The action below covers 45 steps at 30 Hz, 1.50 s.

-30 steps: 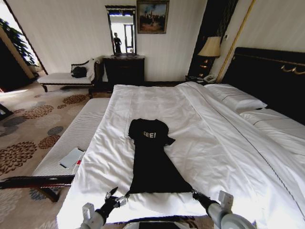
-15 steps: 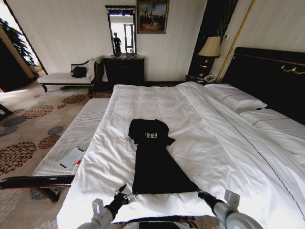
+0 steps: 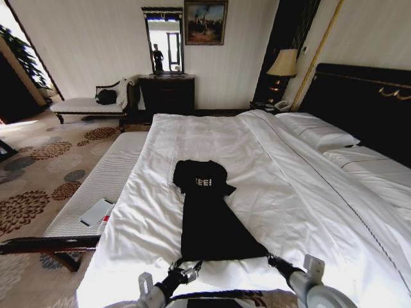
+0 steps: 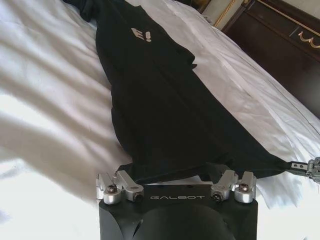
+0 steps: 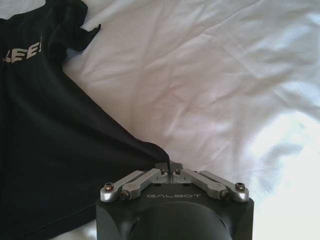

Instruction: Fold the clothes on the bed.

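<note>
Garment (image 3: 209, 215) flat on bed (image 3: 302, 192) — hem at near edge. Right gripper (image 3: 270, 258) pinches right hem corner. Left gripper (image 3: 185, 268) at left hem corner — fingers spread.

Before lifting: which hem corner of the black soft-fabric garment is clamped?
Black garment's right corner: right gripper shut on it; left gripper open at the other.

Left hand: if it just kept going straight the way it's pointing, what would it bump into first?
Probably the black garment: the open left hand points along its hem edge, lying on the white bed, though depth is hard to judge.
</note>
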Available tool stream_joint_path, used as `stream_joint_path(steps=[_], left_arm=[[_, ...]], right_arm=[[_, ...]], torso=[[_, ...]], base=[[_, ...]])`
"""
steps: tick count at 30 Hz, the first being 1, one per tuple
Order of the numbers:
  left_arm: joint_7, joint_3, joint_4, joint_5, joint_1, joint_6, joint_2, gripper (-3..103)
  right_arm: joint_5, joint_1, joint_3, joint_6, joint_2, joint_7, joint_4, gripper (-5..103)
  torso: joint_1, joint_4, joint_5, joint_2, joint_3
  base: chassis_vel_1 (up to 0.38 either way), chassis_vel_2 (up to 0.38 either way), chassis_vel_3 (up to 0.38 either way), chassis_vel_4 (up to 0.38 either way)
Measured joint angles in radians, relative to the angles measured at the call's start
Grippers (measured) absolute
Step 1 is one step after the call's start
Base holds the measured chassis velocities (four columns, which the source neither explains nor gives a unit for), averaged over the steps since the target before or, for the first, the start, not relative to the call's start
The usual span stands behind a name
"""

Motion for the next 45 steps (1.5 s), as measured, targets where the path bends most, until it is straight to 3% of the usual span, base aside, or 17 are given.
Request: stream_joint_path(steps=[2, 5, 8, 12, 14, 17, 19, 22, 28, 36, 45], left_arm=[[0.0, -0.005, 0.004, -0.001, 0.001, -0.001, -0.005, 70], [0.0, -0.011, 0.01, -0.003, 0.006, -0.003, -0.009, 64], [0.0, -0.022, 0.021, -0.007, 0.008, -0.006, -0.015, 47], [0.0, -0.03, 0.029, -0.012, 0.003, -0.009, -0.02, 37], [0.0, -0.037, 0.033, -0.012, -0.005, -0.011, -0.025, 26], [0.0, -0.04, 0.033, -0.013, -0.01, -0.011, -0.027, 21], [0.0, -0.043, 0.032, -0.016, -0.013, -0.011, -0.026, 10], [0.0, -0.045, 0.029, -0.017, -0.012, -0.01, -0.024, 2], [0.0, -0.06, -0.013, -0.016, -0.001, -0.009, -0.022, 1], [0.0, -0.061, -0.198, 0.0, -0.016, 0.015, -0.017, 1], [0.0, -0.106, -0.242, -0.005, -0.009, 0.027, -0.001, 1]], right_arm=[[-0.001, -0.001, -0.001, 0.0, 0.001, 0.0, 0.001, 0], [-0.001, -0.003, -0.001, 0.0, 0.001, 0.0, 0.003, 0], [-0.002, -0.005, 0.0, 0.0, 0.0, 0.0, 0.005, 0], [-0.002, -0.006, 0.0, 0.0, -0.001, 0.0, 0.006, 0], [-0.003, -0.008, 0.0, 0.0, 0.0, 0.0, 0.006, 0], [-0.003, -0.009, 0.0, 0.0, 0.0, 0.0, 0.006, 0], [-0.003, -0.009, 0.0, 0.0, 0.001, 0.001, 0.007, 0], [-0.003, -0.009, 0.0, 0.0, 0.001, 0.001, 0.007, 0], [-0.003, -0.009, 0.0, 0.0, -0.001, 0.002, 0.01, 0], [-0.002, -0.013, 0.002, 0.0, -0.01, 0.004, 0.023, 0], [-0.002, -0.022, -0.002, -0.002, -0.02, 0.005, 0.039, 0]], torso=[[0.0, 0.0, -0.0001, 0.0, 0.0], [0.0, 0.0, 0.0, 0.0, 0.0], [0.0, 0.0, 0.0, 0.0, 0.0], [0.0, 0.0001, 0.0, 0.0, 0.0], [0.0, 0.0, -0.0001, 0.0, 0.0], [0.0, 0.0, -0.0001, 0.0, 0.0], [0.0, 0.0, -0.0001, 0.0, 0.0], [0.0, 0.0, -0.0001, 0.0, 0.0], [0.0, 0.0001, -0.0001, 0.0, 0.0], [0.0, -0.0001, 0.0, 0.0, 0.0], [0.0, 0.0, -0.0001, 0.0, 0.0]], base=[[0.0, 0.0, 0.0, 0.0], [0.0, 0.0, 0.0, 0.0], [0.0, 0.0, 0.0, 0.0], [0.0, 0.0, 0.0, 0.0], [0.0, 0.0, 0.0, 0.0], [0.0, 0.0, 0.0, 0.0], [0.0, 0.0, 0.0, 0.0], [0.0, 0.0, 0.0, 0.0], [0.0, 0.0, 0.0, 0.0], [0.0, 0.0, 0.0, 0.0], [0.0, 0.0, 0.0, 0.0]])
